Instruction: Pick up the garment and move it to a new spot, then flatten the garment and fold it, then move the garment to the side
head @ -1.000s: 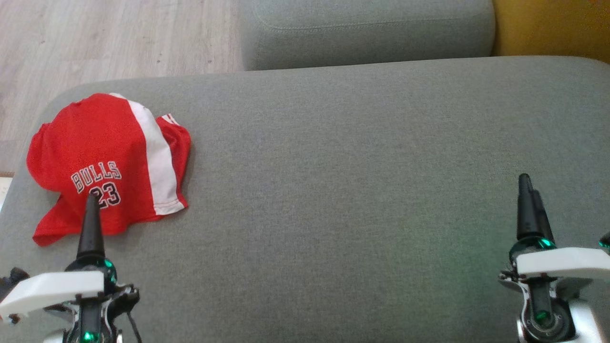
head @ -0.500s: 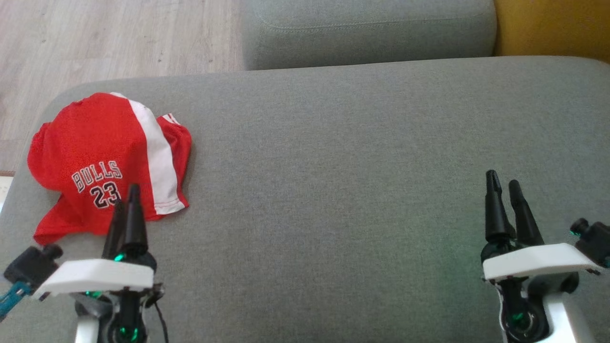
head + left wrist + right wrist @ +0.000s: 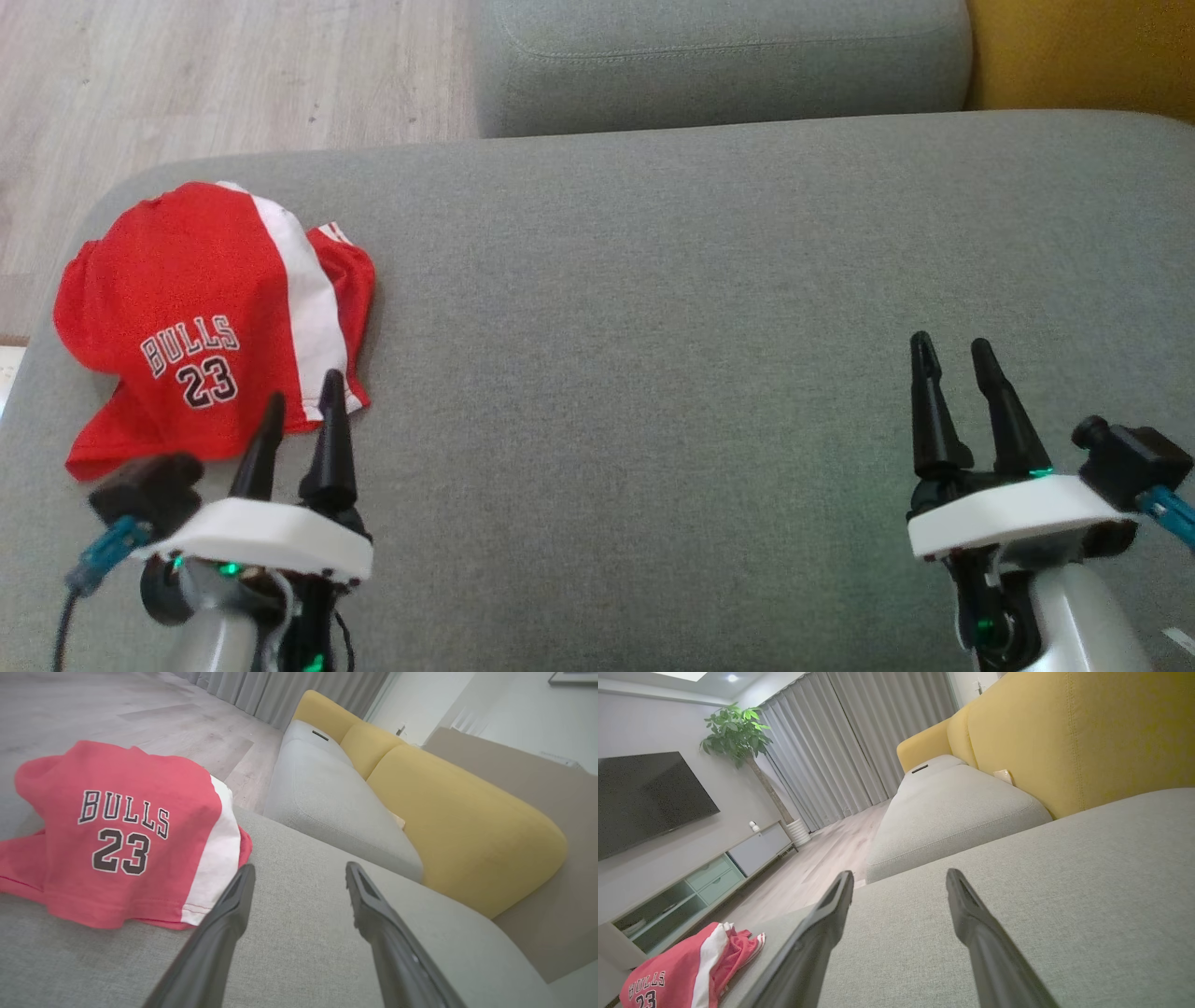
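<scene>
Head view | garment (image 3: 187,299) just left of left tool (image 3: 303,388) | jaws apart, empty

"BULLS" over "23" on red garment (image 3: 201,317)

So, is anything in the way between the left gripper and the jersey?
Nothing visible. The left gripper, open, is raised close to the jersey's near right corner, with only air between them.
</scene>
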### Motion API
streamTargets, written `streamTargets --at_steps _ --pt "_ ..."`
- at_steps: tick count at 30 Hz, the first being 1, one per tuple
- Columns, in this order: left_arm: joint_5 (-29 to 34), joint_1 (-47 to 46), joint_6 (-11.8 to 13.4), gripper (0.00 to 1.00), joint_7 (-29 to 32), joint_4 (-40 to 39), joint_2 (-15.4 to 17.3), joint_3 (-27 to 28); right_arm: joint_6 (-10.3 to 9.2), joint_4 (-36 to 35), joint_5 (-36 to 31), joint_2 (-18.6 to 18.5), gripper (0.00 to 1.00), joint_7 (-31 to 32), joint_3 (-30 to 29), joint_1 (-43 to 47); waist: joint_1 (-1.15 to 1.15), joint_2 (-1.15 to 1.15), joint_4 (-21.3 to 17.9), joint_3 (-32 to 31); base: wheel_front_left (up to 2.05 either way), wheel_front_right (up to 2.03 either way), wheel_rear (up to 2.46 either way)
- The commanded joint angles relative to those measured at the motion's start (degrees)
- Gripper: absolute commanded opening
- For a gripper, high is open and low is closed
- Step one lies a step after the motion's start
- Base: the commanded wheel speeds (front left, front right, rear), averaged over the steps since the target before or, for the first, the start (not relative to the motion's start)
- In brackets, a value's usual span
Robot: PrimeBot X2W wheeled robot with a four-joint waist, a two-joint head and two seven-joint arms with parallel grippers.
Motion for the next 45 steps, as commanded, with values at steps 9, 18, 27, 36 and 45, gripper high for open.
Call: streamTargets --at_steps 9,18,27,36,45 --pt "7.16 -3.84 5.64 1.0 -1.99 -2.46 5.26 -5.83 -0.03 -2.33 -9.24 -0.38 1.0 -2.13 1.8 -3.28 0.0 0.0 -0.03 -0.16 0.0 0.0 0.0" --pt "13.54 -5.47 10.32 1.0 -3.5 -2.2 8.75 -12.37 -0.04 -2.91 -16.85 -0.41 1.0 -3.65 2.94 -3.49 0.0 0.0 0.02 -0.29 0.0 0.0 0.0" --pt "19.11 -6.99 14.45 1.0 -5.01 -2.13 11.36 -18.51 -0.04 -3.23 -23.76 -0.44 1.0 -5.17 4.37 -3.56 0.0 0.0 0.22 -0.48 0.0 0.0 0.0" --pt "15.45 -4.67 11.96 1.0 -6.51 -7.6 7.34 -12.79 -0.05 -4.17 -19.18 -0.47 1.0 -6.69 3.9 -2.56 0.0 0.0 0.48 -0.33 0.0 0.0 0.0" --pt "19.09 -0.41 0.8 1.0 -8.02 -3.55 0.75 -5.13 -0.05 0.29 -9.43 -0.5 1.0 -8.21 3.45 -1.4 0.0 0.0 0.49 -0.78 0.0 0.0 0.0"
